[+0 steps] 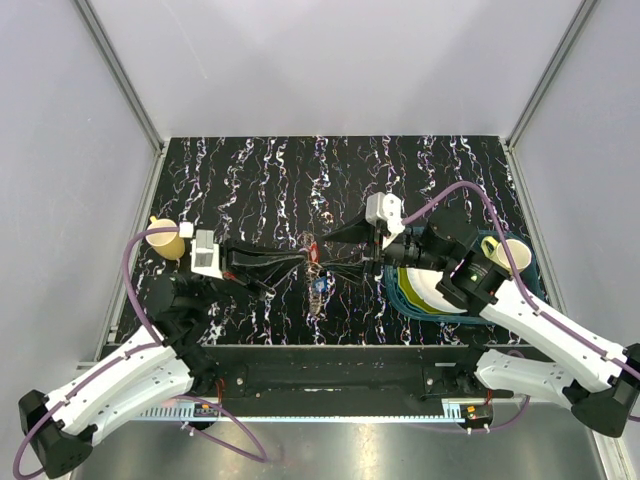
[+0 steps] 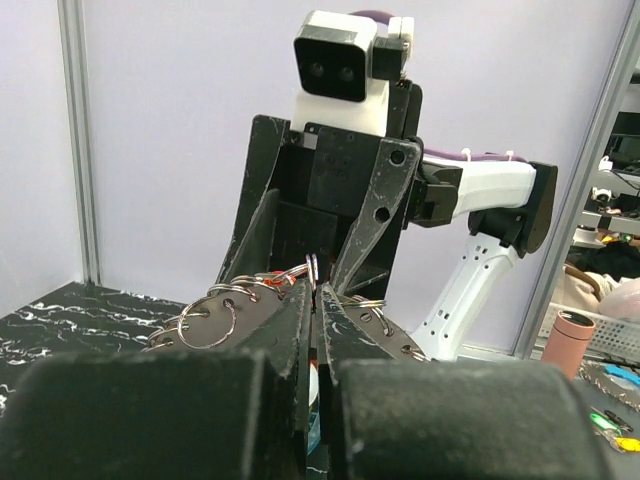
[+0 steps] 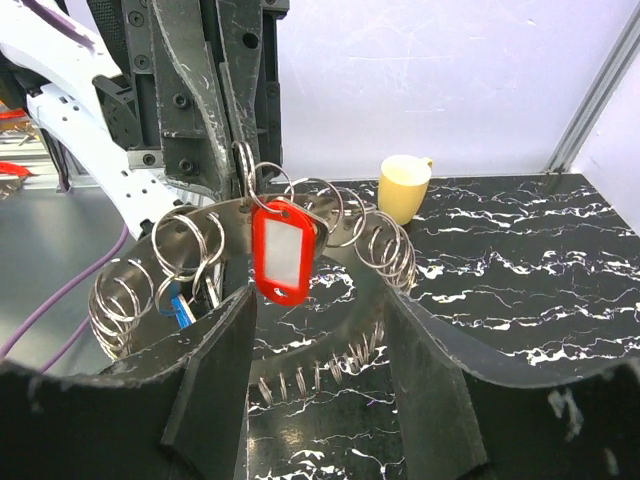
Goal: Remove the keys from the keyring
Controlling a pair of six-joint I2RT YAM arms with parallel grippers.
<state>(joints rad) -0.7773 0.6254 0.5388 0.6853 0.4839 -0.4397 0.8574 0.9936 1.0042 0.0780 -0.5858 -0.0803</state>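
Top external: left end effector (image 1: pixel 303 262) clenched on the keyring (image 1: pixel 318 264), held up over the table (image 1: pixel 250 180). Left wrist: keyring pinched tight at its band, loops fanning left and right. Right wrist: right end effector (image 3: pixel 318 300) released, straddling the hanging red key (image 3: pixel 280 250); blue key (image 3: pixel 183 310) dangles lower left.

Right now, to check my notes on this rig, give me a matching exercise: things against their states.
1 red plastic key tag
2 left tool
3 right tool
4 pale yellow cup near left arm

a open
b standing on the black marbled table
c hanging from the silvery metal keyring
d shut on the keyring

Pairs: 1c, 2d, 3a, 4b
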